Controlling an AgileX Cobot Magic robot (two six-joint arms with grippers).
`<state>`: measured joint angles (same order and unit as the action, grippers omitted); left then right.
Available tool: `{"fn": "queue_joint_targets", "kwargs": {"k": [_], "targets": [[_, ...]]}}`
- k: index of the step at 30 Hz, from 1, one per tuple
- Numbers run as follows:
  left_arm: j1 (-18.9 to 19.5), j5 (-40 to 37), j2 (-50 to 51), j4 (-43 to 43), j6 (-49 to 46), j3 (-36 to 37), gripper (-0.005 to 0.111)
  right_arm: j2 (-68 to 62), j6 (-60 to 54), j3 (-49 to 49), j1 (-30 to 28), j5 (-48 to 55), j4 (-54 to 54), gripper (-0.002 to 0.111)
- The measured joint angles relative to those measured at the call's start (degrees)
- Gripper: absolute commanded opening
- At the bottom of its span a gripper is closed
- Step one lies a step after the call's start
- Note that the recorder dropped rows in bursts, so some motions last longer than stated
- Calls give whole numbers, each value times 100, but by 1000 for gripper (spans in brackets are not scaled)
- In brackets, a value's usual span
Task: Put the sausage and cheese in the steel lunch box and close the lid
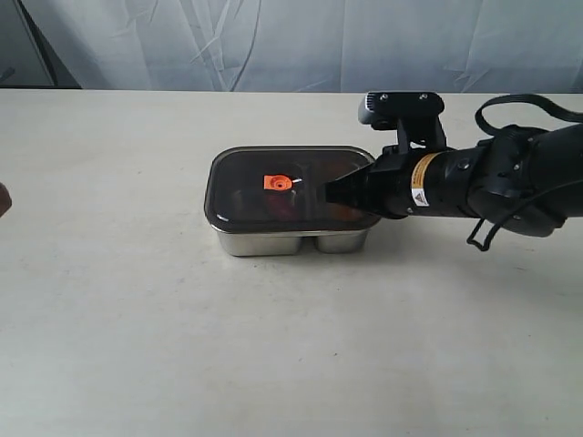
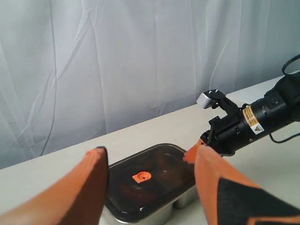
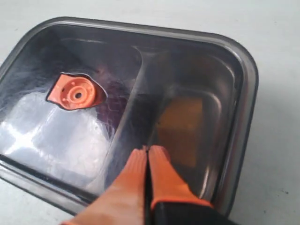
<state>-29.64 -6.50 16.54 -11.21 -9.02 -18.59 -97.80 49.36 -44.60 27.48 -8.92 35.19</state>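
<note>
Smoky lid [image 1: 246, 193] is seated on steel lunch box [image 1: 264, 243]; right fingers [image 3: 161, 173] are closed, probably to press it; left fingers [image 2: 93, 187] are held open.

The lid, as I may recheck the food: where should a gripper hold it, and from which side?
Probably its dark rim at the short end on the exterior view's left, coming from that side: the lid lies flat on the steel lunch box, the rim overhangs the wall, and the shut right gripper hangs over the other end.
</note>
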Motion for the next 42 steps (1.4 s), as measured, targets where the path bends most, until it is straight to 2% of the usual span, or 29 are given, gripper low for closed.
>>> {"fn": "queue_joint_targets", "kwargs": {"k": [10, 20, 21, 23, 26, 28, 32, 36, 39, 42], "targets": [[0, 847, 0, -805, 12, 0, 53, 694, 0, 0, 10, -35, 24, -1], [0, 1176, 0, -950, 95, 0, 53, 1158, 0, -5, 10, 326, 23, -1], [0, 1212, 0, -967, 95, 0, 50, 1173, 0, -5, 10, 384, 23, -1], [0, 1352, 0, -1131, 137, 0, 36, 1210, 0, -5, 10, 527, 23, -1], [0, 1612, 69, -1327, 235, 0, 0, 1222, 0, -5, 10, 639, 23, -1], [0, 1653, 389, -1172, 252, -75, 0, 1222, 0, -5, 10, 650, 23, -1], [0, 1653, 2165, -527, 261, -697, 0, 1222, -4, -31, 10, 720, 23, -1], [0, 1667, 4649, 300, 261, -1517, 0, 926, -32, -582, 10, 1916, 23, -1], [0, 1771, 5918, 515, 252, -2021, 0, 571, -137, -690, 10, 1690, -96, -1], [63, 1504, 6998, 1055, 239, -2468, 0, 240, -271, -690, 10, 1576, -210, -1]]}}
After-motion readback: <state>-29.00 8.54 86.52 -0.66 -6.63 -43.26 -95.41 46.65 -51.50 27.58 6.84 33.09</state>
